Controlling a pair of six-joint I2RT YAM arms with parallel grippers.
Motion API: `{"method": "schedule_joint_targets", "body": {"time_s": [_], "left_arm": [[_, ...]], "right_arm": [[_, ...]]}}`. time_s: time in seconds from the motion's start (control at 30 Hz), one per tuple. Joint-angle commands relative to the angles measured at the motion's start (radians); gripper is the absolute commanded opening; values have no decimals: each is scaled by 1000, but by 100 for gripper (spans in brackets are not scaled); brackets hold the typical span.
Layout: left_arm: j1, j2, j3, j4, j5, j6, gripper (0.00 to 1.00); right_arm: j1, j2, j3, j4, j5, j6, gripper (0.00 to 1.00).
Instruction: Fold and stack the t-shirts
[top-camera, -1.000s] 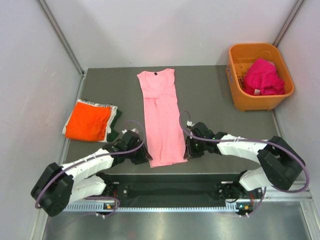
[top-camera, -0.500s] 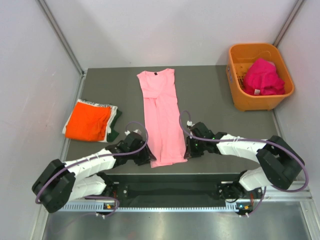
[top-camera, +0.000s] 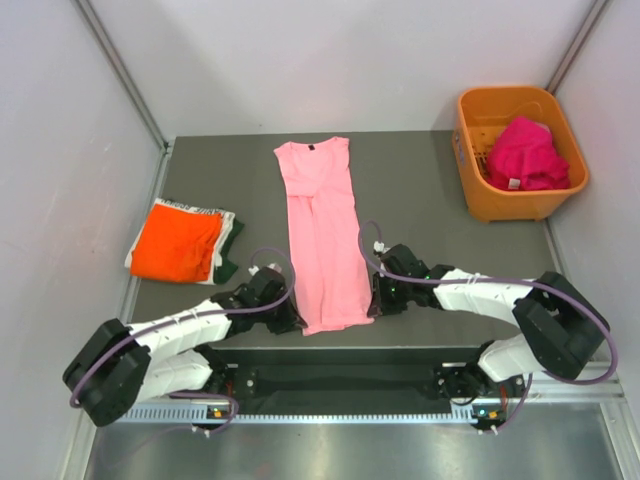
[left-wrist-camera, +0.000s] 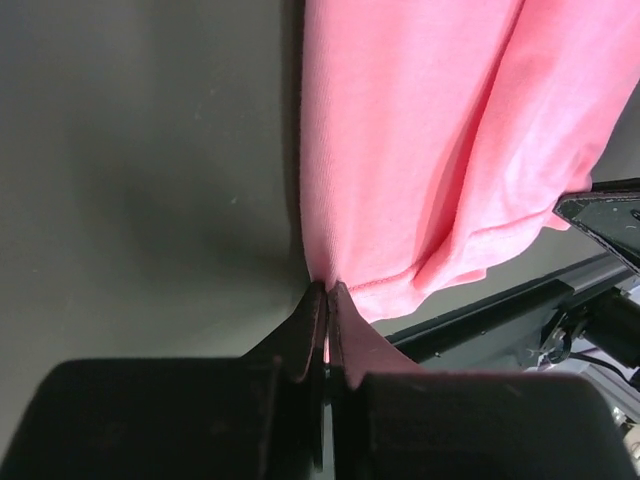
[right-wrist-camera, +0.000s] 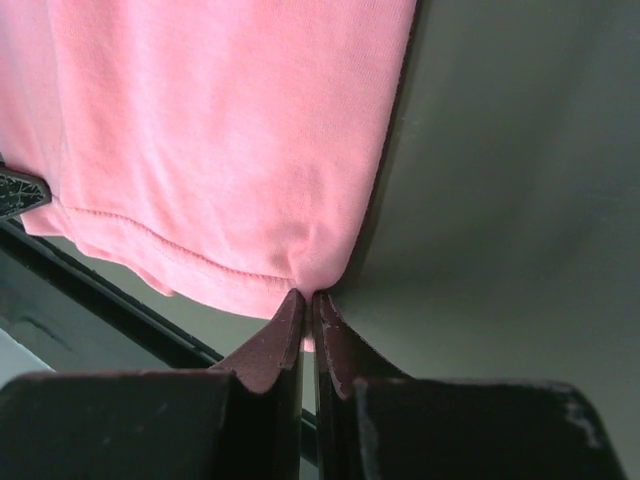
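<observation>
Light pink t-shirt (top-camera: 322, 235): flat at the centre of the table (top-camera: 420, 200), sides folded inward into a long narrow strip. Collar toward 12 o'clock, hem toward 6 o'clock. A lengthwise crease runs down the middle.
Pink hem corners: 7 o'clock corner pinched in the closed left hand (left-wrist-camera: 325, 290); 5 o'clock corner pinched in the closed right hand (right-wrist-camera: 305, 297). Stitched hem slightly rumpled.
Bright orange t-shirt (top-camera: 178, 242): folded to a rough rectangle at 9 o'clock, top of a stack.
White t-shirt (top-camera: 200, 209): folded beneath the orange, edge showing on the stack's 12 o'clock side.
Dark green t-shirt (top-camera: 229, 262): protrudes at the stack's 4 o'clock corner.
Magenta t-shirts (top-camera: 525, 155): crumpled heap at 2 o'clock, inside the basket (top-camera: 470, 150); number cannot be told.
</observation>
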Motion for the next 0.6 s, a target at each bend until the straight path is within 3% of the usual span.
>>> {"method": "schedule_joint_targets", "body": {"time_s": [0.0,0.33,0.57], "left_arm": [[-6,13,11,37,24,0,0],[12,35,157,-9,-13,51,0],[171,99,271,-3,74,140,0]], "right_arm": [[10,-43,16,10,3,-6,0],[-33,-74,166,-95,34,-60,0],[-137,38,353,-132,-8,-126,0]]}}
